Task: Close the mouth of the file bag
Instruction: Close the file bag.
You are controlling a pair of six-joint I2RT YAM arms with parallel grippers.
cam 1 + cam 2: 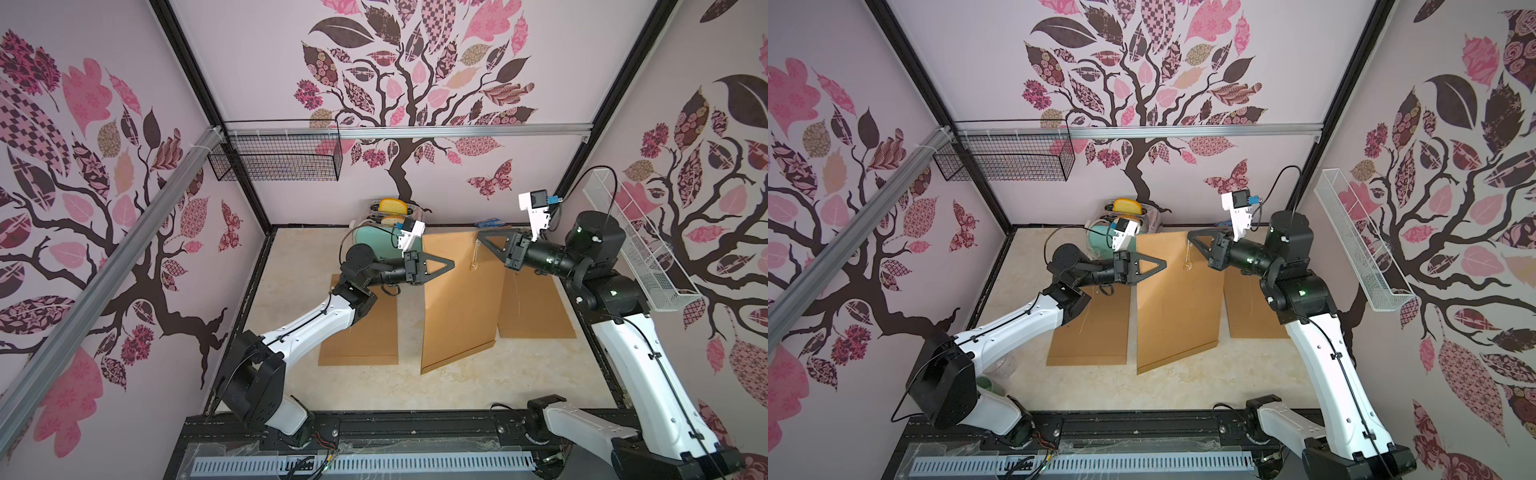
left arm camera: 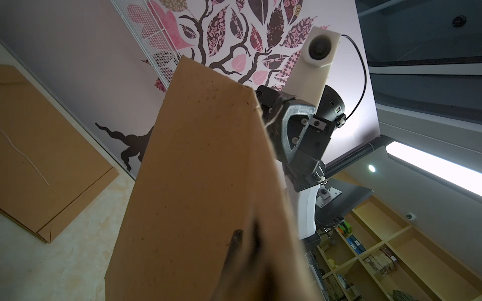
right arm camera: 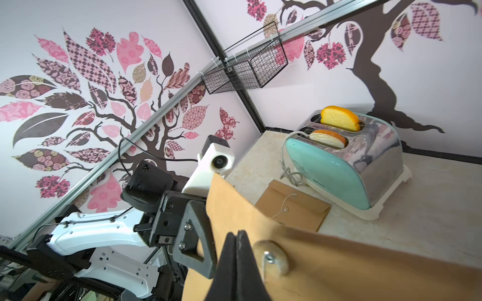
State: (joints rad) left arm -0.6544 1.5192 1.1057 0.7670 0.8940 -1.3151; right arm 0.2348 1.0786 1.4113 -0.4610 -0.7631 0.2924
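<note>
Centrally, a brown file bag (image 1: 457, 307) is held upright between the two arms. It stands just to the right of the teal toaster (image 1: 372, 245) and slightly nearer the arm bases than the toaster.

Left gripper (image 1: 451, 263): jaws together, clamped on the bag's upper edge at the corner nearer the toaster.

Right gripper (image 1: 481, 235): jaws together, clamped on the tie string at the bag's upper face. In the right wrist view its closed fingers (image 3: 227, 263) are in front of the paper just beside the round tie disc (image 3: 271, 256). In both top views this disc shows on the bag's face, close to the right gripper.

The bag hangs down toward the marbled tabletop (image 1: 457, 395); whether its lower edge touches the surface cannot be told.

Two bread slices (image 3: 339, 118) stand in the toaster's slots. A second file bag (image 1: 361, 328) lies flat in front of the toaster, partly under the left arm, with a thin white string on its face. A third file bag (image 1: 536, 307) lies flat farther right of the toaster, beyond the held bag.
</note>
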